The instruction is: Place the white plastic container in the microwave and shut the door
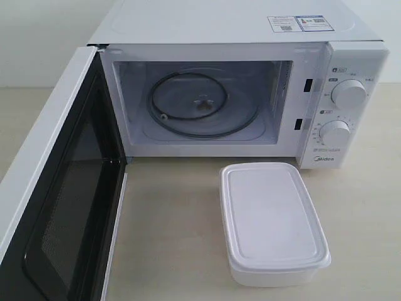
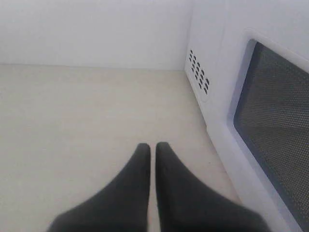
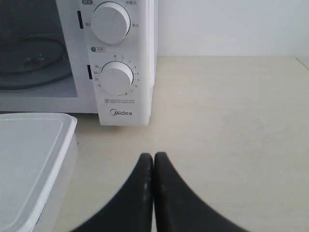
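The white plastic container (image 1: 272, 216) stands lidded on the table, in front of the microwave (image 1: 219, 25) and below its dials. The door (image 1: 56, 188) is swung wide open to the left, and the glass turntable (image 1: 200, 103) lies bare inside. Neither gripper shows in the exterior view. My left gripper (image 2: 152, 145) is shut on nothing, well above the table beside the door's outer window (image 2: 280, 125). My right gripper (image 3: 153, 154) is shut and empty, with the container (image 3: 29, 159) off to its side and the microwave's dial panel (image 3: 125, 111) ahead.
The beige table (image 1: 169, 238) runs between the open door and the container. A white wall stands behind the microwave. Vent holes (image 2: 199, 72) mark the microwave's side near the left gripper. Two round dials (image 1: 348, 94) sit on the right panel.
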